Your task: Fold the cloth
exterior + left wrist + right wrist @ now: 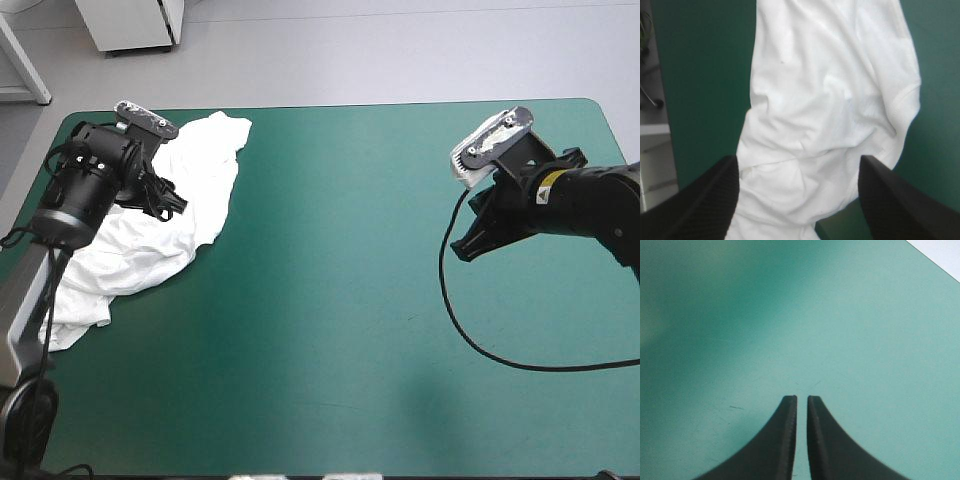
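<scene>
T-shirt [150,250] crumpled, upper left of frame, by the table's left edge. Long axis diagonal: top end near far edge, other end down-left. Left gripper [799,162] fingers wide apart over it, nothing clamped. Right gripper [801,399] fingers together, mid-right, over teal-green cover [330,300].

In the high view your left arm [85,185] covers the middle of the T-shirt [205,165], and the left gripper [172,203] shows only partly. In the left wrist view the T-shirt is cut off ahead of that gripper; its ribbed edge [907,97] is perhaps the collar.
</scene>
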### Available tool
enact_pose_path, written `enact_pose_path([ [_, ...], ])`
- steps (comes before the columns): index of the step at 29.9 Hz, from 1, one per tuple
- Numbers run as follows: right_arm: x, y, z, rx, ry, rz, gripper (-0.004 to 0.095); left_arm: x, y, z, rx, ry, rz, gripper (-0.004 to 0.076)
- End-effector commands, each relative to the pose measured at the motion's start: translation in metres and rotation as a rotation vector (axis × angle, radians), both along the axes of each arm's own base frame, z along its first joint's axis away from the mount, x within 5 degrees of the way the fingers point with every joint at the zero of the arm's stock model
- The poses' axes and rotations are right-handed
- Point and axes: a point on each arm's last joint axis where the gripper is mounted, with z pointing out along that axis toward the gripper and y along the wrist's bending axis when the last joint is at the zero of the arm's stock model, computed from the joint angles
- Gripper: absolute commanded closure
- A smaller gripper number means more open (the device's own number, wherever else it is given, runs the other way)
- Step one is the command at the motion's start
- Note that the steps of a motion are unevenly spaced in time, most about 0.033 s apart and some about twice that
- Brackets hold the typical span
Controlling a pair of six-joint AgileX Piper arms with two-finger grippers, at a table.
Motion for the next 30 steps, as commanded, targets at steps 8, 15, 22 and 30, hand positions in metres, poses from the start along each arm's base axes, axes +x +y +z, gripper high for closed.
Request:
enact_pose_path([
  [8, -0.017, -0.023, -0.012, -0.073, -0.039, -0.142, 0.0471, 0.072, 0.031, -0.021, -0.197, -0.016, 0.083, 0.021],
  [15, -0.014, -0.021, -0.026, -0.085, -0.001, -0.147, 0.0471, 0.117, 0.028, -0.048, -0.201, -0.003, 0.082, 0.021],
  [22, -0.014, -0.021, -0.026, -0.081, 0.0, -0.151, 0.0471, 0.14, 0.056, -0.088, -0.206, 0.057, 0.157, 0.021],
  [30, -0.013, -0.021, -0.026, -0.081, -0.007, -0.149, 0.0471, 0.144, 0.078, -0.111, -0.329, 0.136, 0.184, 0.0232],
])
